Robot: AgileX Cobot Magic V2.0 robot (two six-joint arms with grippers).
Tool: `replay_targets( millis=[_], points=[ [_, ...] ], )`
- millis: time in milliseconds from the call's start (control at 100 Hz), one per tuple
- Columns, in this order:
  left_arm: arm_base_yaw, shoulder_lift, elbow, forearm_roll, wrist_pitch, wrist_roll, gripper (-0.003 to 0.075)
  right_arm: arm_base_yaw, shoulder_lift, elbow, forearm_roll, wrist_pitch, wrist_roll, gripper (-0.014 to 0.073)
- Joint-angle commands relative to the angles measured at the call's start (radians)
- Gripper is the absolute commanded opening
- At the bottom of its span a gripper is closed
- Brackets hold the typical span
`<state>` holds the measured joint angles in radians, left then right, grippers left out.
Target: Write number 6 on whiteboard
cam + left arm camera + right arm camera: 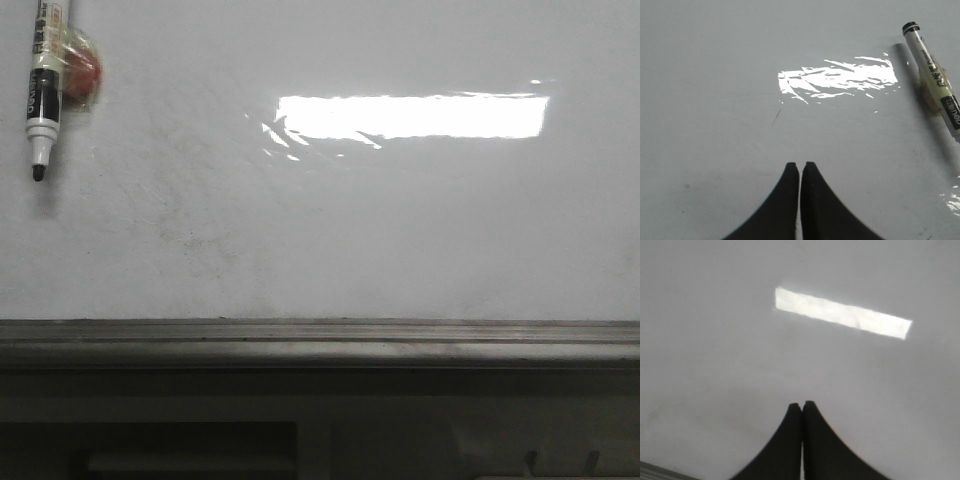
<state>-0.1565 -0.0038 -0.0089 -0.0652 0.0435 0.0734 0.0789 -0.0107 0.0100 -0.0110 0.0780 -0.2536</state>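
The whiteboard (400, 230) fills the front view, glossy white and faintly smudged grey, with a dark grey ledge (320, 340) along its lower edge. No number 6 shows on it. A black and white marker (44, 80) hangs at the board's top left, tip down and uncapped; it also shows in the left wrist view (935, 75). My left gripper (800, 165) is shut and empty, facing the bare board. My right gripper (801, 404) is shut and empty, also facing the bare board. Neither gripper shows in the front view.
A small red-orange round object (82, 72) in clear tape sits beside the marker. A bright rectangular light reflection (410, 116) lies across the upper middle of the board. A short thin dark mark (775, 117) shows on the board in the left wrist view.
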Motion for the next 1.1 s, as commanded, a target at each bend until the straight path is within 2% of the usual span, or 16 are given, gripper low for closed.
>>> replay_targets(
  millis=[0, 1090],
  points=[
    [-0.010, -0.031, 0.050, -0.009, -0.067, -0.008, -0.0020, -0.008, -0.019, 0.022, -0.008, -0.078, -0.001, -0.0065],
    [-0.010, -0.031, 0.050, -0.012, -0.085, -0.008, -0.0020, -0.008, -0.019, 0.022, 0.001, -0.097, -0.001, -0.0065]
  ],
)
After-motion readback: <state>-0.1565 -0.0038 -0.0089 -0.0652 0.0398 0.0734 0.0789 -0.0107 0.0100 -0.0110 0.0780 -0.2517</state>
